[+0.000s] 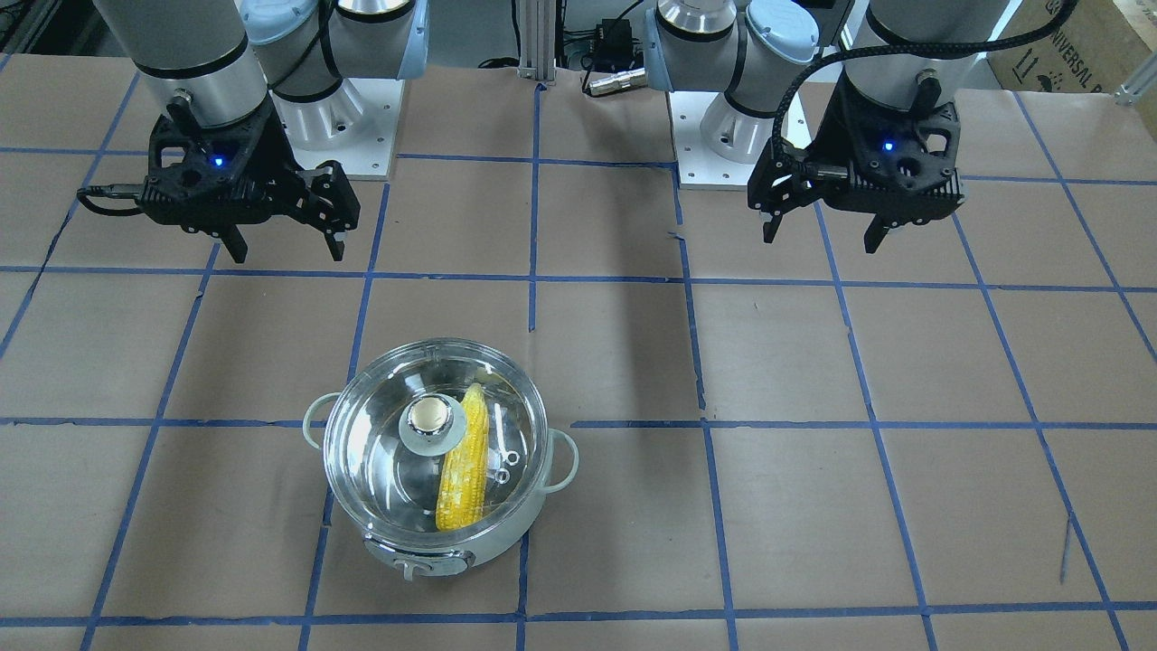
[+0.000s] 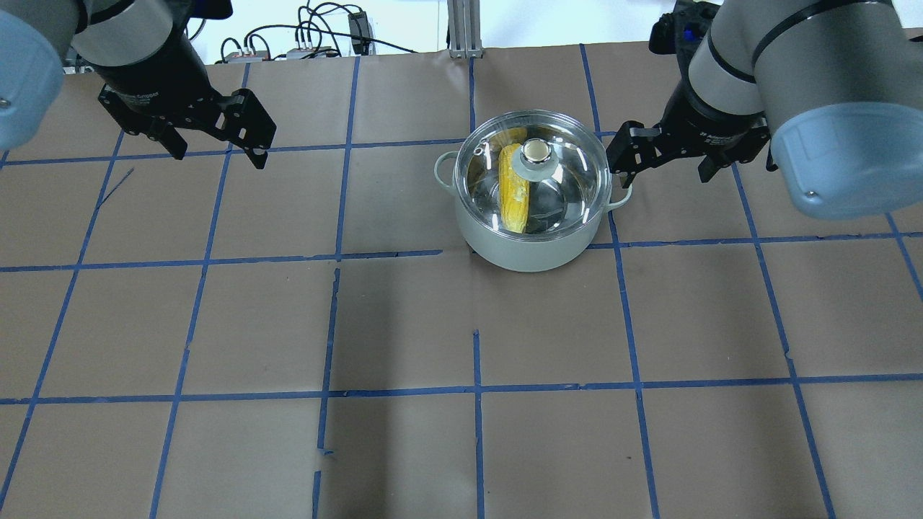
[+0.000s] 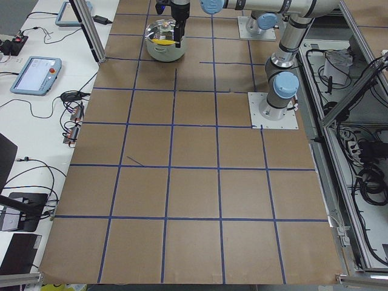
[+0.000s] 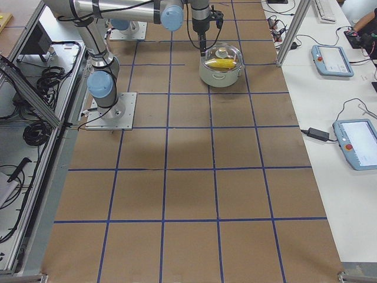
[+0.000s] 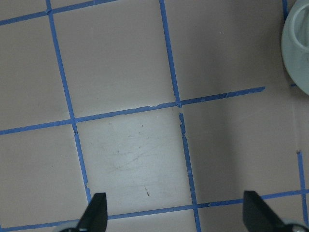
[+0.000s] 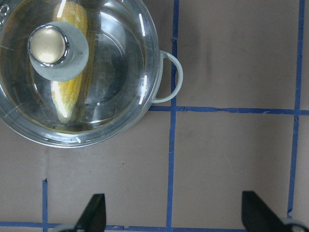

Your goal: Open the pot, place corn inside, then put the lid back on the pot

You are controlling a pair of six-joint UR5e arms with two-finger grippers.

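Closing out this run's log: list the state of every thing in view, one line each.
pot: upright, lid on.
lid: seated on the pot, unheld.
corn: lying inside the pot, under the lid.
left gripper: open, empty.
right gripper: open, empty, clear of the pot.

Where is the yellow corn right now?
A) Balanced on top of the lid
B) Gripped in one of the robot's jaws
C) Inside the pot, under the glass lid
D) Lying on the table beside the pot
C: the corn shows through the clear lid, which sits closed on the pot.
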